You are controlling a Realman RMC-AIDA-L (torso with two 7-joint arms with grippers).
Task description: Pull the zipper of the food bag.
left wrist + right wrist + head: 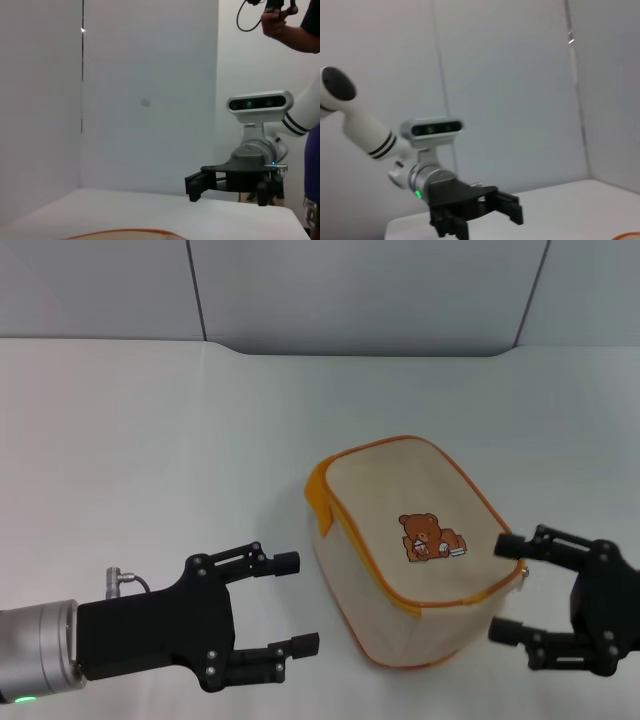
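Observation:
The food bag point(400, 570) is a boxy beige pouch with orange piping and a brown bear print. It lies on the white table right of centre, with its orange loop handle point(319, 502) at its left end. A small pale tab at the bag's right corner looks like the zipper point(523, 573). My right gripper point(505, 588) is open at that corner, with one finger on each side of it. My left gripper point(296, 602) is open and empty just left of the bag. The bag's orange trim point(125, 232) shows at the edge of the left wrist view.
The white table point(150, 440) ends at a grey wall point(350, 290) behind. The left wrist view shows my right gripper point(227, 190) farther off and a person's hand point(280, 20) above it. The right wrist view shows my left gripper point(482, 220).

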